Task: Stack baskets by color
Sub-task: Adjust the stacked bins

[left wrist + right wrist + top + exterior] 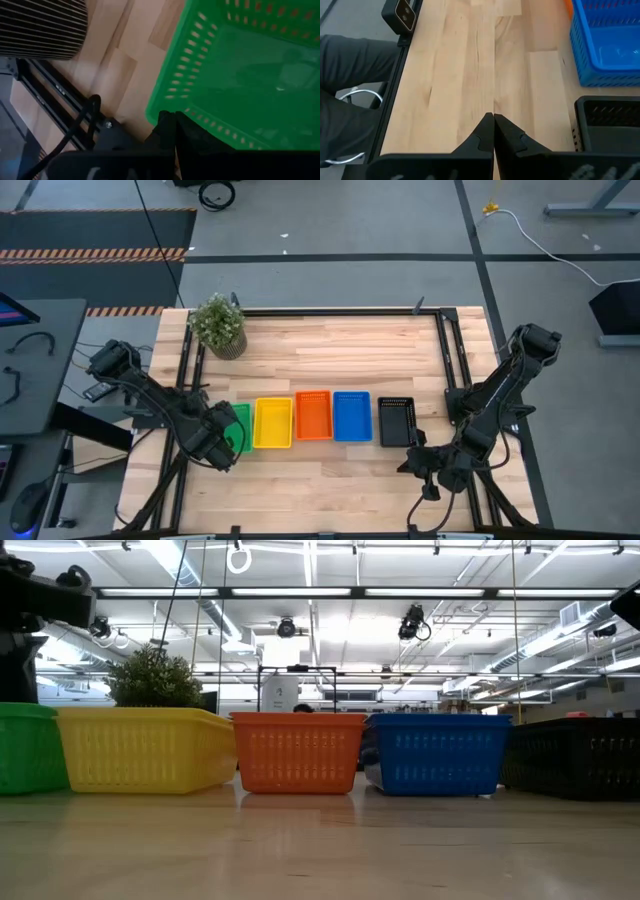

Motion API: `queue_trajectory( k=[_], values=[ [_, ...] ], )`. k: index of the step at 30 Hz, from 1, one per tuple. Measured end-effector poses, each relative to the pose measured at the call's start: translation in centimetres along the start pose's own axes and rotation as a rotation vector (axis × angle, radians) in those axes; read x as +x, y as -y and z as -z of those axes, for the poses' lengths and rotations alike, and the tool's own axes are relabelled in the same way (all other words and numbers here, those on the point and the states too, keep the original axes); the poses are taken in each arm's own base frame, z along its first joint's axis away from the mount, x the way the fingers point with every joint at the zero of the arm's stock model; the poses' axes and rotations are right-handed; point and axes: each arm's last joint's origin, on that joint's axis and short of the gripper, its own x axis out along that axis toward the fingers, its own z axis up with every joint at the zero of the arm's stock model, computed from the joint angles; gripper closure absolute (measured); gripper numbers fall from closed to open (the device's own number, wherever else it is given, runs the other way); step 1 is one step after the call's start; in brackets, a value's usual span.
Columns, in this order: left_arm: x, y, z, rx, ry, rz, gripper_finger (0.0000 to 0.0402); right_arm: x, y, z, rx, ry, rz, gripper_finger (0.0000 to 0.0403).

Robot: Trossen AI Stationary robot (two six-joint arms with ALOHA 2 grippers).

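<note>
Baskets stand in one row across the near half of the wooden table (330, 360), long sides parallel: green basket (240, 427), yellow basket (273, 423), orange basket (313, 415), blue basket (352, 416), black basket (396, 421), left to right in the high view. The coloured four sit close side by side; the black one is set slightly apart from the blue. Whether any of them is already a nested pair cannot be told. Interiors of yellow, orange, blue show nothing inside; green interior, seen from the left wrist, likewise bare.

Left gripper (167, 125) sits at the green basket's far left corner, jaws pressed together, touching or just off its rim, not resolved. Right gripper (493, 122) hangs over bare wood near the black basket, jaws pressed together, holding nothing.

Potted plant (218, 325) at the far left of the table, well apart from the row.
</note>
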Motion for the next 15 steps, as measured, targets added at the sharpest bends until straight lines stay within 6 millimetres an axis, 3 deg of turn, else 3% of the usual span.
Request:
queue_trajectory(
  k=[9, 15],
  values=[
    [0.9, -0.2, -1.6, -0.029, -0.040, 0.030, 0.0398, 0.0, -0.1, -0.1, 0.006, 0.008, -0.008, 0.0399],
    [4.3, -0.4, -0.8, 0.019, -0.155, 0.083, 0.0398, 0.0, -0.1, -0.1, 0.008, 0.010, -0.009, 0.0399]
  ],
)
